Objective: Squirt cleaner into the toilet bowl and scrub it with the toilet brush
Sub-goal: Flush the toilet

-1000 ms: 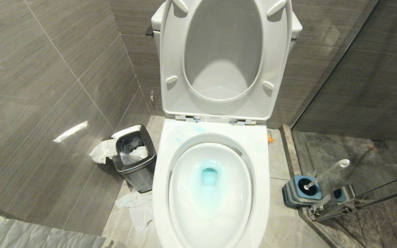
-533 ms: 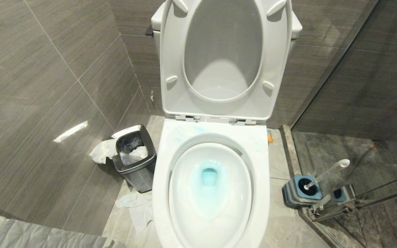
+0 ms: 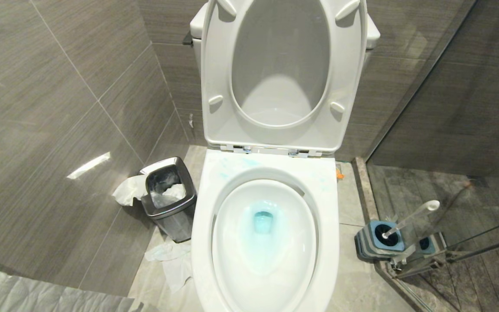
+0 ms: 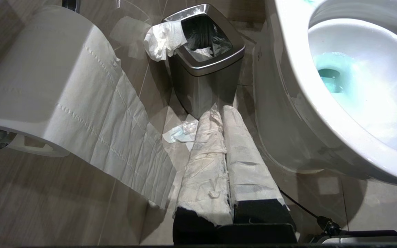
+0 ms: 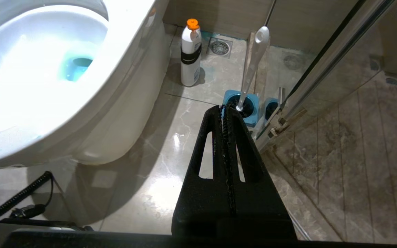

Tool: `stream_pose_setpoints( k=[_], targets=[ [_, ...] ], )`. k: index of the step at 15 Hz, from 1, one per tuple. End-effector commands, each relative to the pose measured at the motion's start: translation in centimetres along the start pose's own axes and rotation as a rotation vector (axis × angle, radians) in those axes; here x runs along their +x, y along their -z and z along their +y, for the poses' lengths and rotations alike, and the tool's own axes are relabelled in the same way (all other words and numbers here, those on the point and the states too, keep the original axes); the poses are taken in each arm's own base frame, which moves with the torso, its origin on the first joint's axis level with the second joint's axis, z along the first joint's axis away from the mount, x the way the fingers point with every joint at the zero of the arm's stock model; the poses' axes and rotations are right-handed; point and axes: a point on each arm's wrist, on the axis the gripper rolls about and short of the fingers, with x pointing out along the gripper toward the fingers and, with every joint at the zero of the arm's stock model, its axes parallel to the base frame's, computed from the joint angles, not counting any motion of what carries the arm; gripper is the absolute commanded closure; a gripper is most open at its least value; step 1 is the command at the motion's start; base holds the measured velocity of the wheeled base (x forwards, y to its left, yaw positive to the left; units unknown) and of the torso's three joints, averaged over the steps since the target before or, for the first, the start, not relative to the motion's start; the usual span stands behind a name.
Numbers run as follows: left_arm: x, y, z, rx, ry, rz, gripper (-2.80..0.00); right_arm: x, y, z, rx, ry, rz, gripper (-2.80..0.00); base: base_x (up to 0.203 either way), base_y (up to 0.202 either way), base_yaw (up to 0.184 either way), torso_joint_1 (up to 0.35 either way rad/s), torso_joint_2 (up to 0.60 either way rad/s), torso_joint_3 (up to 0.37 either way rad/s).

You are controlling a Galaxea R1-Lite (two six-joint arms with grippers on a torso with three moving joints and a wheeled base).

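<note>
Presumably the toilet brush (image 5: 251,69), light, stiff and slick, is best taken on its pale handle below the knob, with both grippers' fingers pressed together and empty

Floor (image 3: 353,277) was pale marble-look tile. On it stood the toilet bowl (image 3: 204,242) in the middle, w/ a steel waste bin (image 3: 173,219) just beside it on the left, crumpled tissue (image 3: 173,260) on the tile near the bin. On the right: toilet brush (image 3: 409,216) upright in its blue-topped holder (image 3: 368,242) by the glass partition, and a white bottle w/ orange cap (image 5: 190,55) near a floor drain (image 5: 220,46).
</note>
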Motion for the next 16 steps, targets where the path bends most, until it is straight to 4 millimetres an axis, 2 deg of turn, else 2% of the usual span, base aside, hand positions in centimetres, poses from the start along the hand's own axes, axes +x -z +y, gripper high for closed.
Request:
stream_pose_setpoints(
  k=[1,12,16],
  targets=[
    [0.0,0.0,0.0,0.000,0.001,0.001,0.00,0.0,0.0,0.0,0.007,0.002,0.003,0.00,0.000,0.000,0.000,0.000,0.00,0.000],
    [0.0,0.0,0.0,0.026,0.005,0.000,0.00,0.0,0.0,0.0,0.015,0.003,0.003,0.00,0.000,0.000,0.000,0.000,0.00,0.000],
    [-1.0,-2.9,-0.3,0.079,0.113,-0.109,0.00,0.0,0.0,0.0,0.015,0.003,0.003,0.00,0.000,0.000,0.000,0.000,0.00,0.000]
  ],
)
